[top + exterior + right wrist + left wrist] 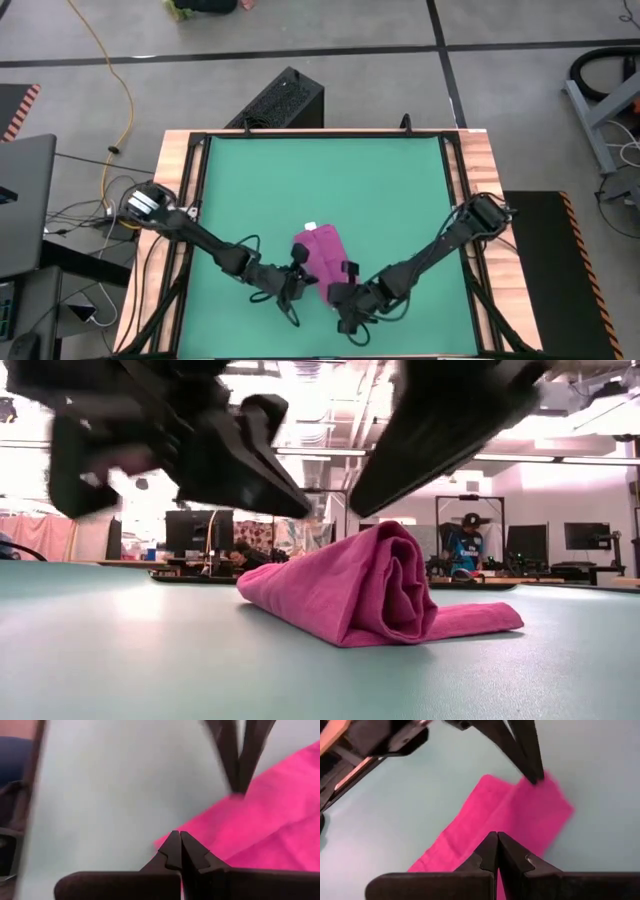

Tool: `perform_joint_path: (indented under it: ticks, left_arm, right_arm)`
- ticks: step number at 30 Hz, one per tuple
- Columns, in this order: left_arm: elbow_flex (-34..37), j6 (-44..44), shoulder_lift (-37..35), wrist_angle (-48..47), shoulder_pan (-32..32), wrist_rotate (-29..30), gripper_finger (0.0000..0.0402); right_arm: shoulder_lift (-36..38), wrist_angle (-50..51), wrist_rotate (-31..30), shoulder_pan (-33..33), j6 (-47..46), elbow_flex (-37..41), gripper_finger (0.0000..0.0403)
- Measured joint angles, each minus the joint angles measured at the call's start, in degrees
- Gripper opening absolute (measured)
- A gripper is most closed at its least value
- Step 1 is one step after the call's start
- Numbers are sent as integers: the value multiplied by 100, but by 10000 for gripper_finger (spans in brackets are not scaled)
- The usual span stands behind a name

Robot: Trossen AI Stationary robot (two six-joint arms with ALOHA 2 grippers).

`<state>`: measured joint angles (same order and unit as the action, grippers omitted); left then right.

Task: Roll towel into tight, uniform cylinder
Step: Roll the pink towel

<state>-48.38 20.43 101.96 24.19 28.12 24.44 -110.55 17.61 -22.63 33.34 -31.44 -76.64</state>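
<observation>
Overhead, the table [185,150] shows a wooden rim around a green mat [320,190] that covers nearly all of its top. Both dark arms reach in from the left and right sides and meet toward the mat's near edge. There the towel [322,256] lies on the mat, a magenta-pink cloth partly rolled: in the low view [370,595] it rises as a loose spiral hump, with a flat flap trailing out to one side along the mat. A small white tag [310,226] shows at its far end.

The left end effector [300,283] sits just beside the towel on its left, fingers pressed together with nothing between them; its wrist view shows the closed tips [497,840] over the pink cloth. The right end effector [345,300] is at the towel's near right end, fingers likewise together and empty, tips [180,840] over the cloth's edge in its own wrist view. Whether either tip touches the cloth cannot be told.
</observation>
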Motion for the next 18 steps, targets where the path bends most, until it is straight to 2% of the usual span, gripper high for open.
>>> perform_joint_path:
  ticks: [5,10,14,18]
  left_arm:
    - [4,-382,-313,-764,280,-8,0]
    - [297,-727,-245,-709,336,31,0]
    - [304,-715,-305,-663,347,232,0]
    - [282,-613,-505,-681,360,427,0]
  right_arm:
    - [-27,543,-416,363,-1007,-2,9]
    - [-144,1119,-967,515,-1865,2,9]
    - [-204,1293,-937,395,-2010,6,9]
    - [-324,1517,-569,215,-2169,110,9]
